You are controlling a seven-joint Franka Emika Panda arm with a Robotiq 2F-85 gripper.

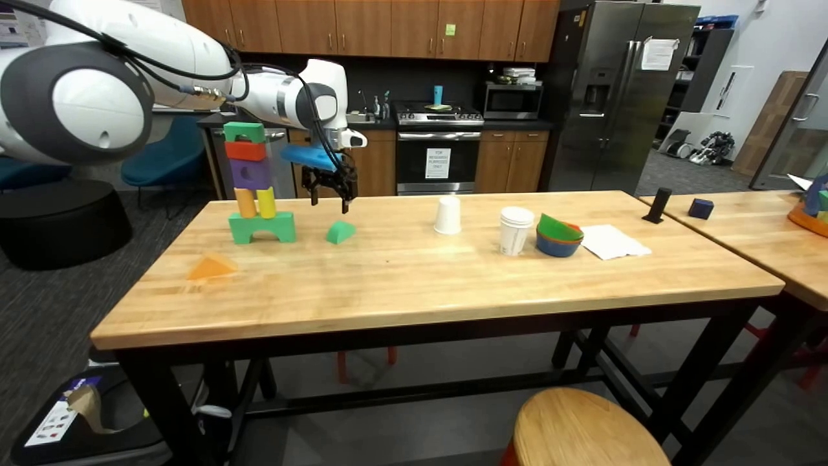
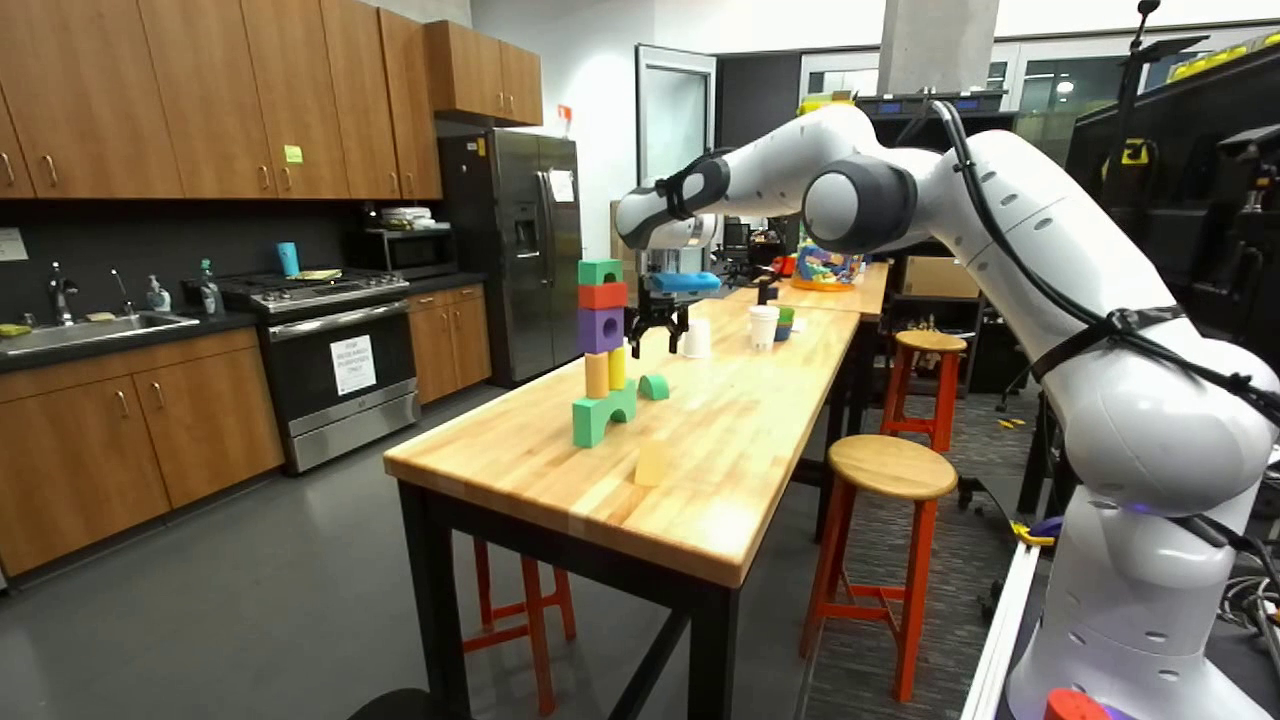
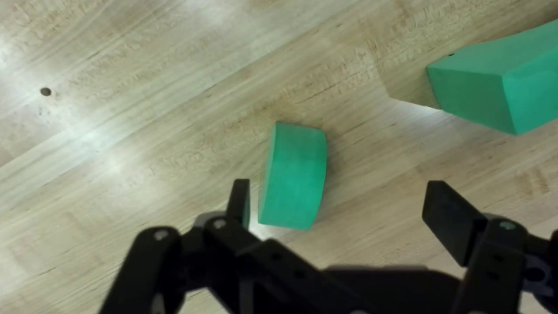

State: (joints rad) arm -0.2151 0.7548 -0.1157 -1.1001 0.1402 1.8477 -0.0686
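Observation:
My gripper (image 1: 330, 202) is open and empty above the table, and it shows in an exterior view (image 2: 657, 348) and the wrist view (image 3: 338, 192). A green half-round block (image 3: 293, 174) lies below it, nearer the left finger in the wrist view and apart from both fingers. The block also shows in both exterior views (image 1: 340, 232) (image 2: 653, 387). Beside it stands a block tower: a green arch (image 1: 262, 228) at the base, an orange cylinder (image 1: 245, 202) and a yellow cylinder (image 1: 266, 202), a purple block (image 1: 251, 173), a red block (image 1: 246, 151), and a small green arch (image 1: 244, 132) on top.
An orange triangular block (image 1: 211, 266) lies near the table's end. An upturned white cup (image 1: 447, 215), a lidded white cup (image 1: 515, 232), stacked coloured bowls (image 1: 558, 244) and a white napkin (image 1: 613, 242) are further along the wooden table (image 1: 388, 291). A wooden stool (image 2: 892, 466) stands beside it.

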